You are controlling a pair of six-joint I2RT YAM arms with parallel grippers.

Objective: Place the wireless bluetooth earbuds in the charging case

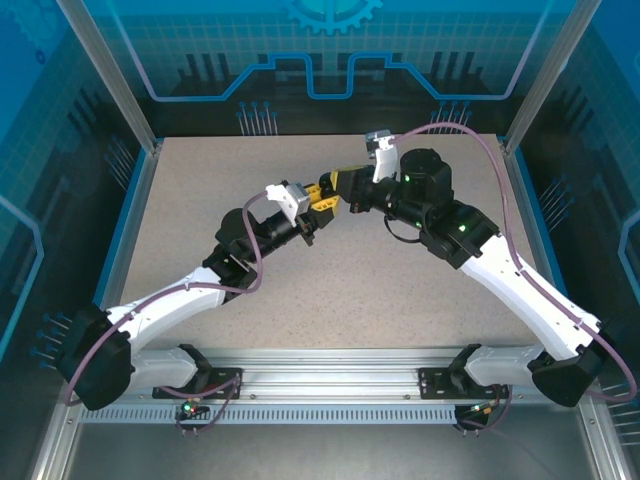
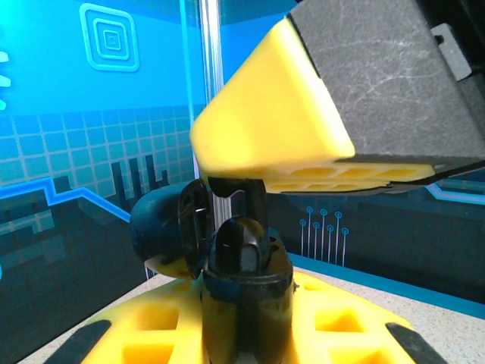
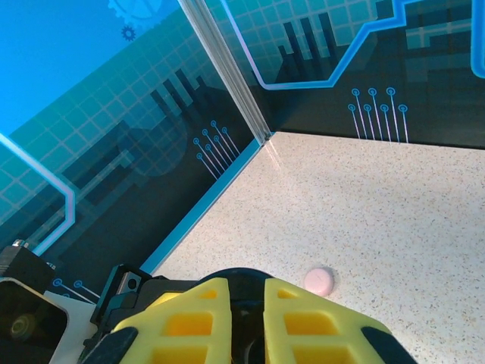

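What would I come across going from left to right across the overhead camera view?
left arm's base → left hand → right hand, close beside it → right arm's base

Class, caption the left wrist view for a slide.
Left pincer clamps a black charging case; the right pincer hangs close above it.

Arms (image 1: 165,305) white-shelled, black joints; mauve cables (image 1: 490,150) along links; green status lights (image 1: 461,229); yellow latticed gripper fingers (image 3: 189,318).
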